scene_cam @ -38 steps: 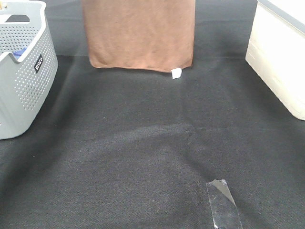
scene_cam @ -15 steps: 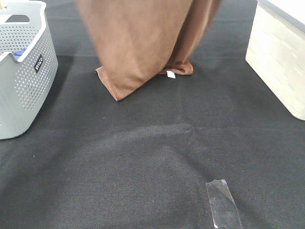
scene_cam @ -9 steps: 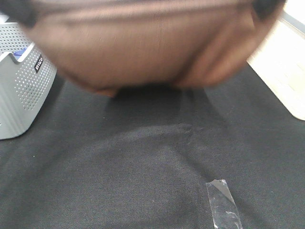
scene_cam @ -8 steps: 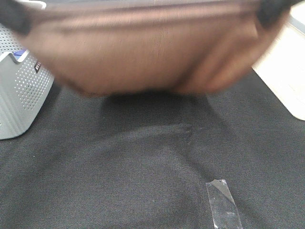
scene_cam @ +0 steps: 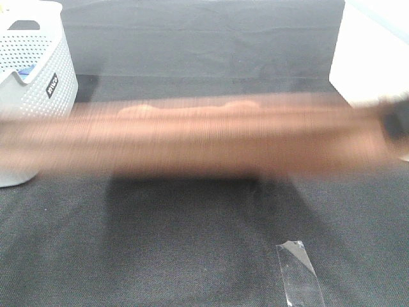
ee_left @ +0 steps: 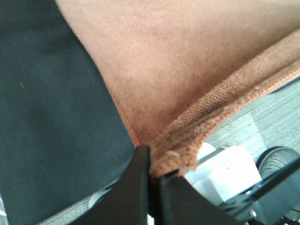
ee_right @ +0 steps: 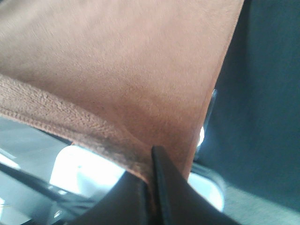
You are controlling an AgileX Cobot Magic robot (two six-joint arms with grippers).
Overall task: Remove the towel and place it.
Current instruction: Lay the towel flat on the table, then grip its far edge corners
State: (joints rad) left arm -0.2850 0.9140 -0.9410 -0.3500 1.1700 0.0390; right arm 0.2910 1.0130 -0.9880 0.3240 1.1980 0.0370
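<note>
Tabletop [scene_cam: 160, 256] of dark fabric lies below blurred, stretched towel [scene_cam: 204, 137].

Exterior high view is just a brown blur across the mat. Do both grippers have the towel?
Observer: The left gripper is shut on the thick hem of the towel.
Operator: And the right?
Observer: The right gripper is shut on a corner of the towel.
Operator: Is the cloth bunched at the grips?
Observer: Only the hem rolls a little at the left grip. Beyond the jaws, the cloth spreads out smooth in both wrist views.
</note>
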